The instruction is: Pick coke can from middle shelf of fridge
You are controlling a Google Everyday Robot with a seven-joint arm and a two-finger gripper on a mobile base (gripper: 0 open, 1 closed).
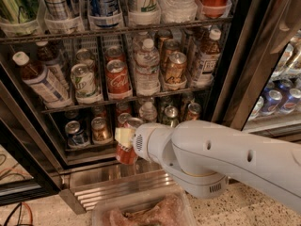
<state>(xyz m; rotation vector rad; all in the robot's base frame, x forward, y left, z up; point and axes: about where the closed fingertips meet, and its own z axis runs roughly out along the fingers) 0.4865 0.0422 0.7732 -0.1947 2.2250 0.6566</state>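
Observation:
The fridge (237,55) stands open in front of me, with drinks on wire shelves. My gripper (125,140) is at the end of the white arm, low and in front of the bottom shelf. It is shut on a red coke can (126,154), whose silver top shows above the cream finger pad (123,136). The can is tilted and held clear of the racks. On the middle shelf (56,109) another red coke can (117,79) stands in its lane, with one more red can behind it.
On the middle shelf stand a green-and-white can (83,81), a water bottle (147,67), a gold-brown can (175,67) and brown bottles. The ribbed steel grille (108,189) lies below. A clear plastic tub (141,211) sits on the floor. A second cooler (282,100) holds blue cans.

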